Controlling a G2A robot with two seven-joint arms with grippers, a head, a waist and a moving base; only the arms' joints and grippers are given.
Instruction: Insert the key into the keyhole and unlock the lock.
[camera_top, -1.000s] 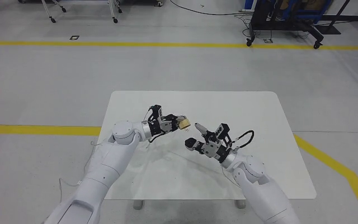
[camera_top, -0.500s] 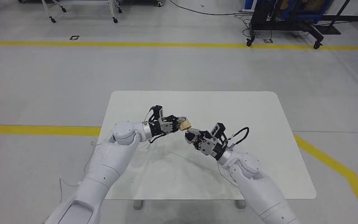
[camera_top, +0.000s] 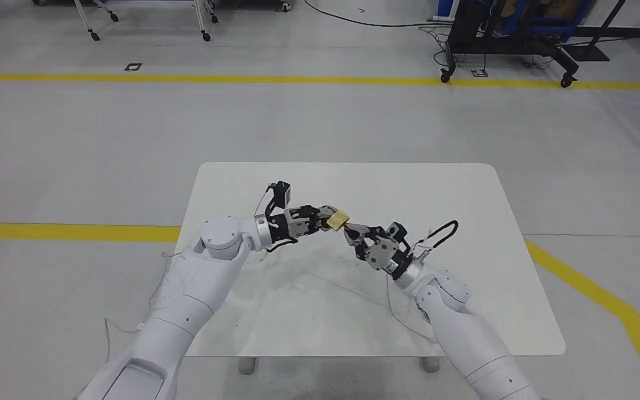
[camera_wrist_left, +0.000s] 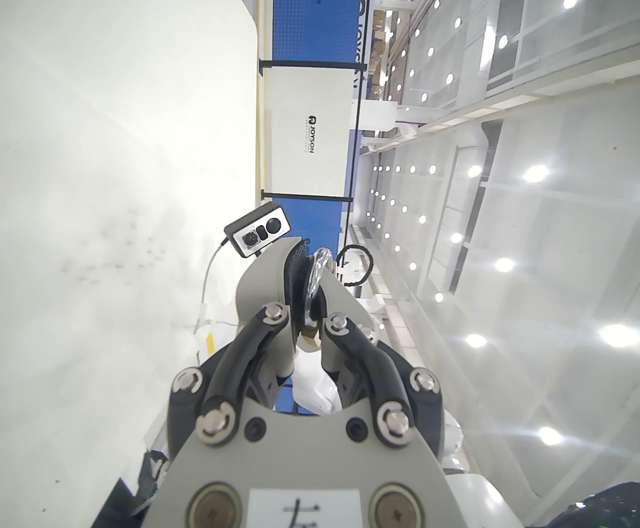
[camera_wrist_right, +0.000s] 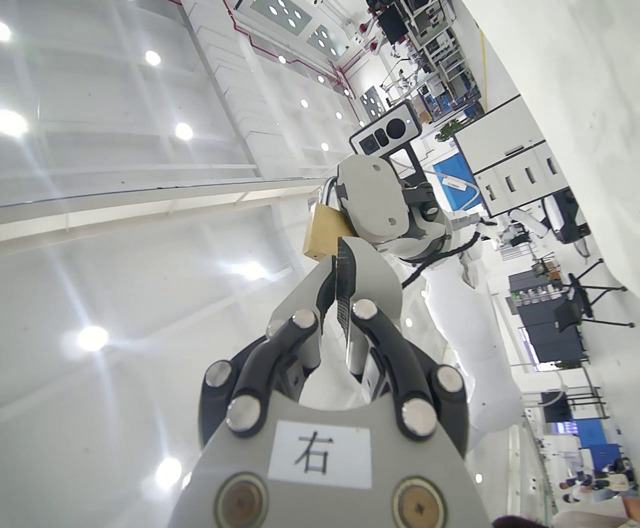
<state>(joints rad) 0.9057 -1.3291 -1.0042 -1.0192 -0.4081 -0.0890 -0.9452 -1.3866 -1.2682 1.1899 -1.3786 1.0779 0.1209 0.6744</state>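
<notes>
White table (camera_top: 450, 190); left hand (camera_top: 322, 219) clamps boxy brass lock (camera_top: 339, 217).

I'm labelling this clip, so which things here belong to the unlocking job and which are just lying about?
Job: padlock, held by its shackle in the left gripper; right gripper, fingers shut, tip close to the padlock's body.
Lying about: table under the arms; black wheeled rack on the floor behind.
</notes>
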